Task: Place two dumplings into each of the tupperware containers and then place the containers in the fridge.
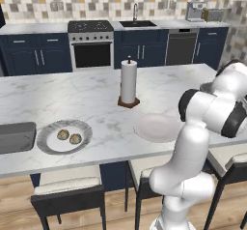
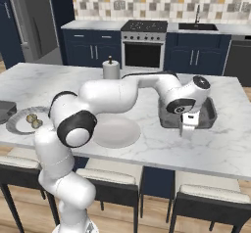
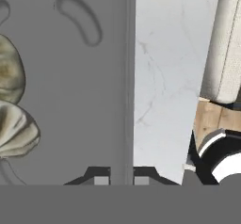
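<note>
While the arm reaches out over the right end of the marble counter (image 2: 147,151), the hand (image 2: 188,125) sits at the near rim of a dark grey tupperware container (image 2: 210,115). In the hand view the fingertips (image 3: 101,180) are clenched on that rim (image 3: 130,77), one on each side of it. Two dumplings (image 3: 12,100) lie inside this container, touching each other. Toward the left end of the counter, a round pale grey plate (image 1: 48,133) carries two more dumplings (image 1: 69,136) side by side. Just left of that plate rests the second tupperware container (image 1: 17,136). An empty-looking plate (image 1: 157,127) lies between the two groups, and a paper towel roll (image 1: 128,81) stands upright behind it. The fridge (image 2: 29,24) stands at the far left.
</note>
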